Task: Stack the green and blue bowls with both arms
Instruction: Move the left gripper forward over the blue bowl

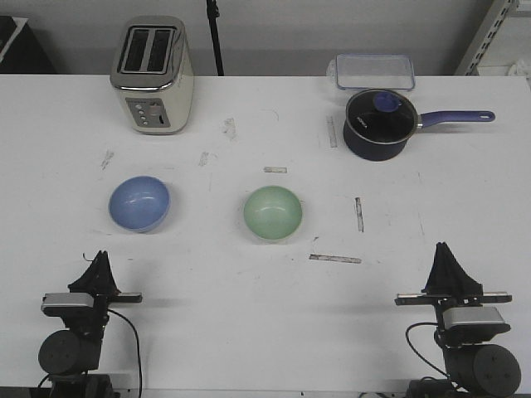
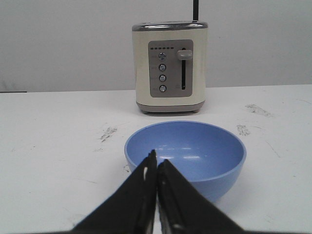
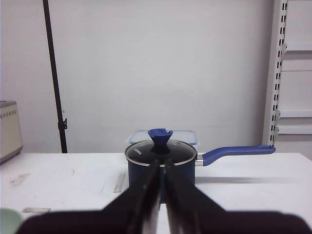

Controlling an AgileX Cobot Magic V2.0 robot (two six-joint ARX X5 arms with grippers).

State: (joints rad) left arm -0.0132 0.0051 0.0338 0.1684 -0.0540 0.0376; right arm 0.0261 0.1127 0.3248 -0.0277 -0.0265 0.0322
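The light blue bowl [image 1: 139, 202] sits upright on the white table at the left. The mint green bowl [image 1: 273, 213] sits upright near the middle, apart from it. My left gripper [image 1: 100, 267] is shut and empty near the front edge, a short way in front of the blue bowl; in the left wrist view the blue bowl [image 2: 195, 153] lies just beyond the closed fingertips [image 2: 157, 162]. My right gripper [image 1: 446, 259] is shut and empty at the front right, well to the right of the green bowl. In the right wrist view only an edge of the green bowl [image 3: 9, 220] shows.
A cream toaster [image 1: 153, 75] stands at the back left. A dark navy saucepan [image 1: 380, 124] with a glass lid and purple handle stands at the back right, a clear lidded box [image 1: 375, 71] behind it. Tape strips [image 1: 335, 259] lie on the table.
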